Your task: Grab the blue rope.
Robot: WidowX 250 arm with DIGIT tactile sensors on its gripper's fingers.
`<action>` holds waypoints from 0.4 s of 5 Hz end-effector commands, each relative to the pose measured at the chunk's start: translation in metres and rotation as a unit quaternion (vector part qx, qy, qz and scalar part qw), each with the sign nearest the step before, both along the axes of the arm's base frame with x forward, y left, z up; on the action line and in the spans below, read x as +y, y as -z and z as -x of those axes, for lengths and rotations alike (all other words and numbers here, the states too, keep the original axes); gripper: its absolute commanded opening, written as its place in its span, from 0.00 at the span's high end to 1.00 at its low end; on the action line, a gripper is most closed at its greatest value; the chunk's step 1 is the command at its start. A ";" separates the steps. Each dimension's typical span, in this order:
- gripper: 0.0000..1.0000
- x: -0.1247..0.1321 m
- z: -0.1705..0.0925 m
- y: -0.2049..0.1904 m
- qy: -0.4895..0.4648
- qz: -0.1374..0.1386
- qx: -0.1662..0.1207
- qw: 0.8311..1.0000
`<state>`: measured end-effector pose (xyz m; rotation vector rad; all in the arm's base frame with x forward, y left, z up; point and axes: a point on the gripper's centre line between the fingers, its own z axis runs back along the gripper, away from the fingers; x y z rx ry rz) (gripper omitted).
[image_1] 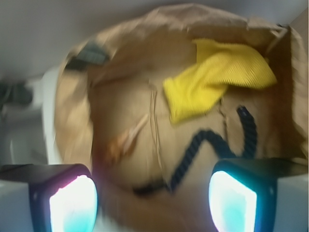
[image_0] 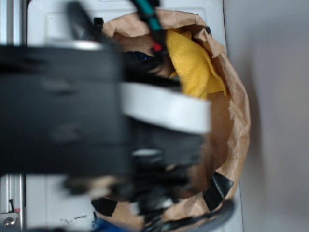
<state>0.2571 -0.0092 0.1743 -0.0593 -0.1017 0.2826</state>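
Navy twisted cord, that's the blue rope [image_1: 212, 145], lying in a zigzag on the floor of a brown paper bag [image_1: 72, 121] with its walls rolled down into a rim. Nothing is touching it yet. One end runs up toward the bag's right wall, the other trails to the lower middle, between my two lit pads [image_1: 72, 203]. Just above it sits a crumpled yellow cloth [image_1: 217, 82], close to the rope's upper bend but not covering it, so I reckon I can drop in without snagging fabric. My tool [image_1: 153, 200] hangs above the bag, spread wide with nothing in it, roughly straddling the rope's lower stretch. From the exterior view my arm [image_0: 63, 111] blocks most of the bag, so the rope barely shows there.
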 end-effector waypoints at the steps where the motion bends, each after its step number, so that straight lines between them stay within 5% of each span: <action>1: 0.00 0.040 0.008 0.021 -0.088 -0.013 -0.056 0.995; 2: 0.00 0.049 0.001 0.029 -0.070 -0.014 -0.031 0.997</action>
